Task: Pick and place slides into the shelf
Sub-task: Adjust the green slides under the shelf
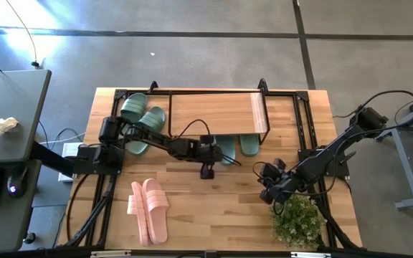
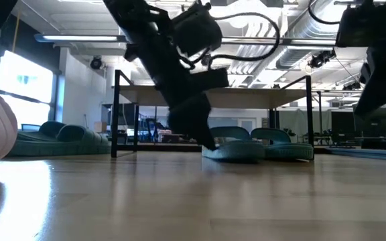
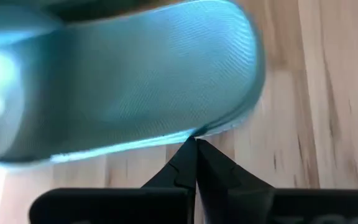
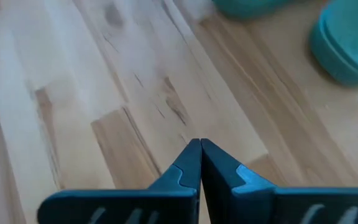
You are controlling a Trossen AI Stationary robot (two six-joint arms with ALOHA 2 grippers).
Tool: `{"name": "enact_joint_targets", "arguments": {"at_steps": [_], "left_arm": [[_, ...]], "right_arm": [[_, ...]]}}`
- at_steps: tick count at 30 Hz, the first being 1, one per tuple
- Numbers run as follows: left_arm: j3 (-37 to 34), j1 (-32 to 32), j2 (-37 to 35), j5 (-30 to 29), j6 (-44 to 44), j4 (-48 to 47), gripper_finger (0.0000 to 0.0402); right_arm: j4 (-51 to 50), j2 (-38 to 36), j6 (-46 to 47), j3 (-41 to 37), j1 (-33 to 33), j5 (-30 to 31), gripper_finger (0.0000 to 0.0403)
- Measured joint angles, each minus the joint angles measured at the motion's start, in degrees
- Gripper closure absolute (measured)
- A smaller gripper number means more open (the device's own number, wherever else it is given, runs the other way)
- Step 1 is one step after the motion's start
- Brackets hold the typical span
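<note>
While its two dark fingers meet tip to tip with no gap, the left gripper (image 3: 195, 144) rests its point against the heel edge of a sage-green slide (image 3: 117, 87) and grips nothing; in the overhead view this gripper (image 1: 224, 159) sits just below centre, at the front of the shelf (image 1: 217, 112). The slide's footbed is finely ribbed rubber with a rounded, raised rim. It lies half under the shelf's light wooden plank, beside a second green slide (image 1: 249, 145). Two more green slides (image 1: 141, 118) lie at the shelf's left end, and the pale pink pair (image 1: 149, 208), with broad ribbed straps, lies at lower left. The right gripper (image 4: 200, 147), likewise pinched closed and empty, hovers over bare plank tabletop (image 1: 214, 208) at lower right, near a leafy green plant (image 1: 297, 222).
</note>
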Motion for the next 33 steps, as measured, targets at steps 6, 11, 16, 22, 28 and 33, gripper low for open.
{"name": "enact_joint_targets", "arguments": {"at_steps": [6,11,16,22,28,33], "left_arm": [[1.4,-0.1,2.0,-1.7,-0.7,-0.7,0.0402],[1.9,-0.1,2.1,-4.9,-0.9,-0.7,0.0402],[1.9,-0.1,2.1,-7.1,-2.0,-1.5,0.0401],[1.9,-0.1,2.1,-10.6,-3.9,-1.8,0.0402],[1.9,0.4,2.3,-11.1,-4.3,-1.6,0.0401],[1.9,0.7,2.5,-12.5,-4.3,-1.6,0.0402]], "right_arm": [[3.5,1.1,-5.7,0.0,-1.4,4.0,0.0403],[8.2,6.7,-8.7,0.0,-3.5,9.7,0.0403],[17.9,15.1,-12.3,0.0,-5.3,10.8,0.0403],[32.1,23.4,-12.3,0.0,-5.9,14.4,0.0403],[43.6,29.5,-11.2,0.0,-7.1,17.2,0.0403],[47.5,32.5,-9.0,0.0,-8.6,21.4,0.0403]]}}
